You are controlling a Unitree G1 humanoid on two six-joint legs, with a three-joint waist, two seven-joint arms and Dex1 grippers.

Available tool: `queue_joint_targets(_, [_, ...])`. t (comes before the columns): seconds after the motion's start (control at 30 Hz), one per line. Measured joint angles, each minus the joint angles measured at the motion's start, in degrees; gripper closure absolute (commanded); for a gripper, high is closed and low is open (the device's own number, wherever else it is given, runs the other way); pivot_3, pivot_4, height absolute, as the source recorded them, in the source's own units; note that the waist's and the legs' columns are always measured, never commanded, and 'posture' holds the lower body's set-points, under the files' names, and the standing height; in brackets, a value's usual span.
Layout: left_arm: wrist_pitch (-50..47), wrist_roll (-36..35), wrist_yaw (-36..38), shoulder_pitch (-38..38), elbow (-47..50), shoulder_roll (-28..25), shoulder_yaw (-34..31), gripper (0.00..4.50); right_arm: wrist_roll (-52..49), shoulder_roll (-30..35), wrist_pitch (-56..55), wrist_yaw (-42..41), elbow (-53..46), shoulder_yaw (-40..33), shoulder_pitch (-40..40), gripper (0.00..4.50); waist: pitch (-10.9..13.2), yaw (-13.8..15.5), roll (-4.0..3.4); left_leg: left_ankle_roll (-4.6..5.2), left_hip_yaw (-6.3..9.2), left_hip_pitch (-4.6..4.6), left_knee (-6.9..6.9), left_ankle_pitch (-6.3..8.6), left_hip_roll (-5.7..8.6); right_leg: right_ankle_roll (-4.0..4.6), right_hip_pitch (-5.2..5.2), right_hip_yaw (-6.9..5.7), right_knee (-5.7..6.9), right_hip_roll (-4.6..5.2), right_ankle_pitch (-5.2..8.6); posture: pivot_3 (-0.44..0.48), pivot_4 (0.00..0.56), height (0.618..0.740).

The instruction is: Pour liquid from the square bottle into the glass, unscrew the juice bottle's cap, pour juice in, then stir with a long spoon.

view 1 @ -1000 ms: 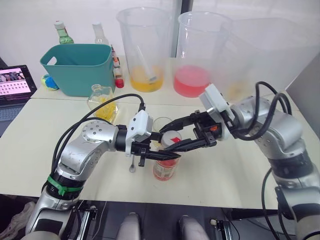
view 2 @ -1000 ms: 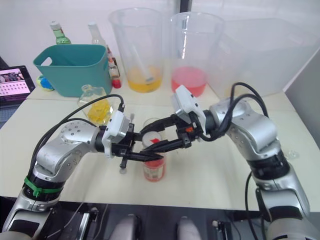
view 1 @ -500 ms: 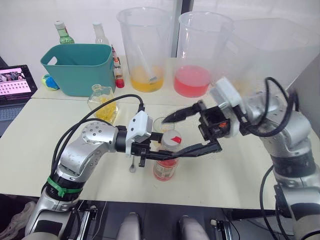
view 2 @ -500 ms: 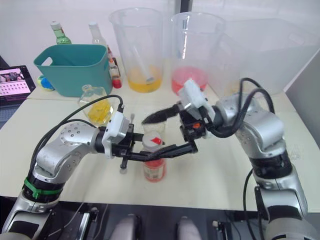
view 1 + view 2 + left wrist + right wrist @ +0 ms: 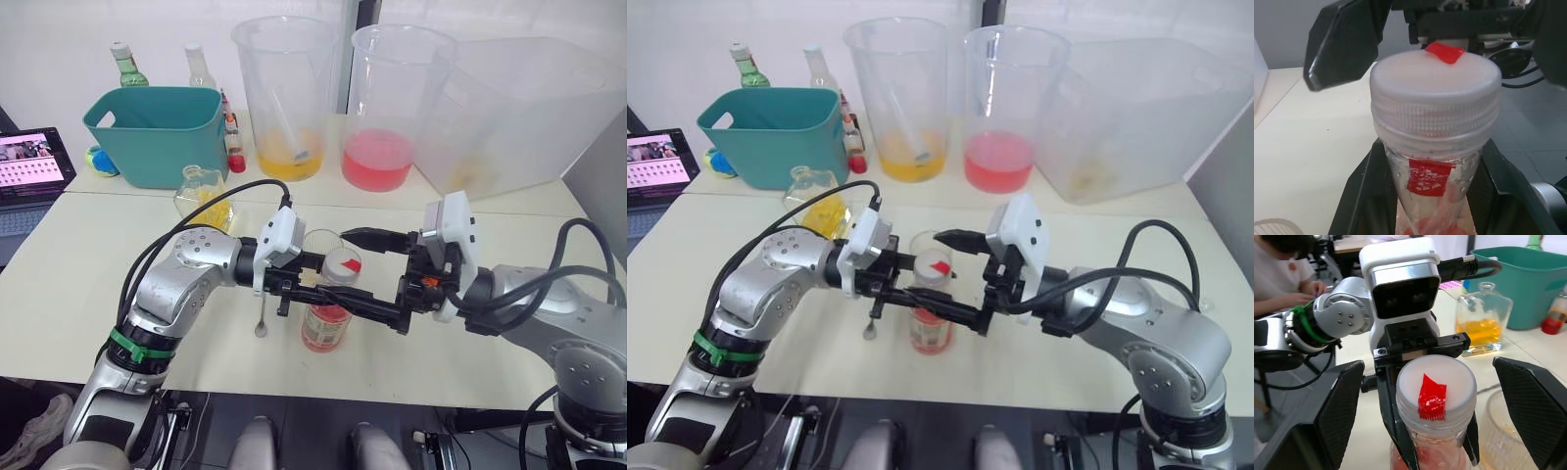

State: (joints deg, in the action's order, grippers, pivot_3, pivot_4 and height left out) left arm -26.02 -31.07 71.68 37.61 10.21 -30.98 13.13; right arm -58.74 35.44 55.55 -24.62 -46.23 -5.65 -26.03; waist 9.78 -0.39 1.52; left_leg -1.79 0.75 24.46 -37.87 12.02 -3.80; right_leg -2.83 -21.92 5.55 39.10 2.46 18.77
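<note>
The juice bottle point(image 5: 323, 325) stands upright on the table with pink liquid in it. My left gripper point(image 5: 1432, 164) is shut on its neck, just under the cap point(image 5: 1434, 384), which is white with a red mark on top. Level with the cap, my right gripper point(image 5: 343, 266) is open, one finger on each side and neither touching. The glass point(image 5: 315, 245) stands just behind the bottle. The square bottle point(image 5: 202, 196) with yellow contents is at the back left. The long spoon point(image 5: 261, 321) lies on the table under my left wrist.
A teal basket point(image 5: 152, 132) stands at the back left, with a green bottle point(image 5: 123, 65) behind it. Two huge beakers point(image 5: 284, 98) point(image 5: 384, 108) and a clear tub point(image 5: 519, 117) line the back. A tablet point(image 5: 34, 162) is at far left. A person point(image 5: 1283, 281) sits beyond the table.
My right gripper has opened wide from the cap and rolled over, and the right arm has dropped lower and nearer the table's front. The left gripper keeps holding the bottle still.
</note>
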Motion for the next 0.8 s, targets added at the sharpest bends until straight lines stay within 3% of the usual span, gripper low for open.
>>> queue_joint_targets(0.07, [0.3, 0.2, 0.3, 0.1, -0.2, 0.4, 0.2, 3.1, -0.3, 0.1, 0.1, 2.5, -0.5, 0.5, 0.3, 0.04, 0.0, 0.1, 0.0, 0.0, 0.0, 0.01, 0.0, 0.0, 0.01, 0.0, 0.0, 0.0, -0.01, 0.01, 0.0, 0.0, 0.15, 0.726])
queue_joint_targets(0.37, [0.9, 0.3, 0.4, 0.1, -0.4, 0.6, 0.4, 3.1, -4.5, 2.6, -0.1, 4.3, -0.4, 0.6, 0.0, 2.79, 0.0, 0.1, 0.01, 0.0, 0.01, 0.01, 0.0, 0.0, 0.01, -0.01, 0.04, -0.01, -0.06, 0.01, 0.0, 0.0, 0.15, 0.726])
queue_joint_targets(0.57, [0.7, 0.4, -0.4, -1.4, 2.0, -0.7, 0.1, 3.1, -1.8, 5.7, -3.3, -4.1, 2.5, 3.1, -1.8, 2.8, 0.0, -0.3, 0.01, 0.0, 0.01, -0.03, 0.01, 0.0, -0.01, -0.01, 0.05, -0.01, -0.07, 0.0, 0.01, 0.0, 0.15, 0.726])
queue_joint_targets(0.73, [-0.1, 0.4, -1.4, -2.8, 4.1, -1.6, -0.7, 3.1, 6.0, 7.3, -10.4, -17.8, 8.7, 8.0, -5.4, 2.8, 0.0, -0.3, 0.01, 0.0, 0.01, -0.04, 0.01, 0.0, -0.02, -0.01, 0.07, -0.02, -0.08, -0.02, 0.01, 0.0, 0.15, 0.726])
queue_joint_targets(0.8, [-0.3, 0.3, -2.0, -4.2, 5.6, -2.5, -1.7, 3.1, 11.4, 6.8, -16.4, -29.2, 16.1, 13.1, -10.1, 2.8, 0.0, -0.8, 0.01, 0.0, -0.05, -0.14, 0.01, 0.0, -0.03, -0.01, 0.1, 0.03, -0.13, -0.02, 0.01, 0.0, 0.15, 0.726])
